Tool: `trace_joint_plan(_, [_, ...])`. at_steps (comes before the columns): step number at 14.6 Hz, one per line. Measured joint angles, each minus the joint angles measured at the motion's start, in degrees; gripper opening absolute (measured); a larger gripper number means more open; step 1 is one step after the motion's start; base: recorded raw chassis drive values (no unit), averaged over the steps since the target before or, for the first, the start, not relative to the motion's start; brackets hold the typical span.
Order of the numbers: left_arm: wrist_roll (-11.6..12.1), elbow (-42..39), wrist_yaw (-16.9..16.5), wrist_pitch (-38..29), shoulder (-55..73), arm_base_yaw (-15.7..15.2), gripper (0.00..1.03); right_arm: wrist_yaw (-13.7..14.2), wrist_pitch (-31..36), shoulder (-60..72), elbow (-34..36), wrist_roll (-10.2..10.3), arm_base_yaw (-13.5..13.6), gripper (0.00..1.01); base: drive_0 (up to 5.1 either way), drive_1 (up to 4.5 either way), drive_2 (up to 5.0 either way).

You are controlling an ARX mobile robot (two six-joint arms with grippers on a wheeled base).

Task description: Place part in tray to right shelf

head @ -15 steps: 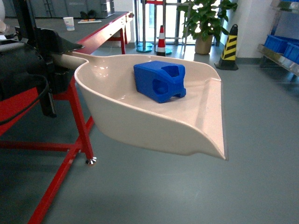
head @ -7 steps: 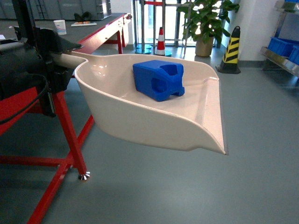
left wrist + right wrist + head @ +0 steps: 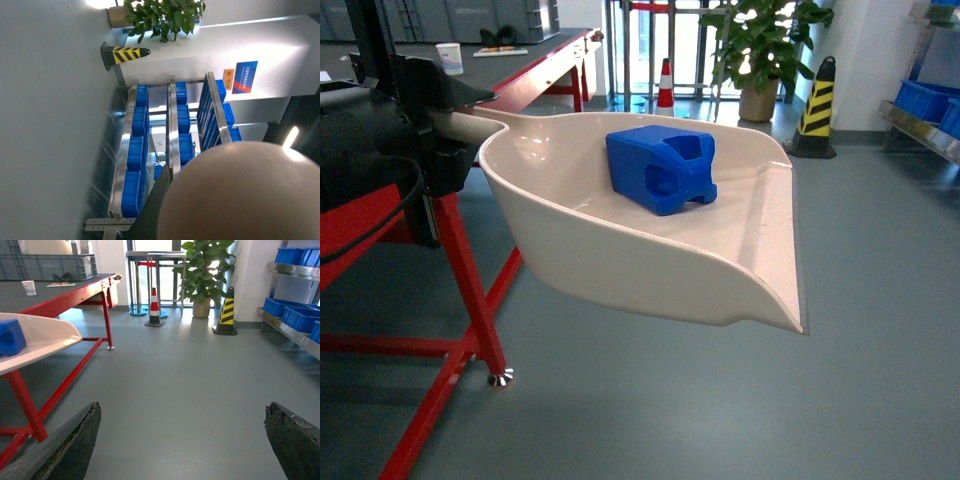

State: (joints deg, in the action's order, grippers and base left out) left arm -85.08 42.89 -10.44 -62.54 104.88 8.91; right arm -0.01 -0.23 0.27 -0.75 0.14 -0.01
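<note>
We keep the tray [image 3: 620, 250] flat so the part [image 3: 662, 168] stays; left pincer [image 3: 440, 115] clamps its handle, right pincer [image 3: 182, 440] gapes empty

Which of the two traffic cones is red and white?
The smaller cone behind the red table, left of the potted plant; the other cone is black and yellow.
</note>
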Motion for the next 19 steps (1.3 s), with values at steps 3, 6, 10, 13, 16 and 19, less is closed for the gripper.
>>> trace_joint_plan(3, [0.00, -0.02, -0.02, 0.13, 0.00, 0.00, 0.12, 0.00, -0.07, 0.00, 0.00, 0.00, 0.00, 0.98, 0.0, 1.39, -1.4])
trace_joint_plan(6, [0.02, -0.11, -0.07, 0.28, -0.04, 0.00, 0.12, 0.00, 0.04, 0.00, 0.00, 0.00, 0.00, 0.98, 0.0, 2.63, -2.6])
trace_joint_plan(10, [0.00, -0.09, 0.22, 0.15, -0.04, -0.28, 0.12, 0.00, 0.02, 0.00, 0.00, 0.00, 0.00, 0.98, -1.6, -1.62, -1.6])
trace_joint_plan(13, [0.00, -0.09, -0.07, -0.02, -0.04, 0.11, 0.12, 0.00, 0.00, 0.00, 0.00, 0.00, 0.00, 0.98, -1.6, -1.60, -1.6])
trace_joint_plan(16, [0.00, -0.09, -0.04, 0.00, -0.04, 0.00, 0.12, 0.00, 0.00, 0.00, 0.00, 0.00, 0.00, 0.98, -1.5, -1.54, -1.5])
trace_joint_plan(19, [0.00, -0.09, -0.04, 0.00, -0.04, 0.00, 0.12, 0.00, -0.02, 0.00, 0.00, 0.00, 0.00, 0.98, -1.6, -1.57, -1.6])
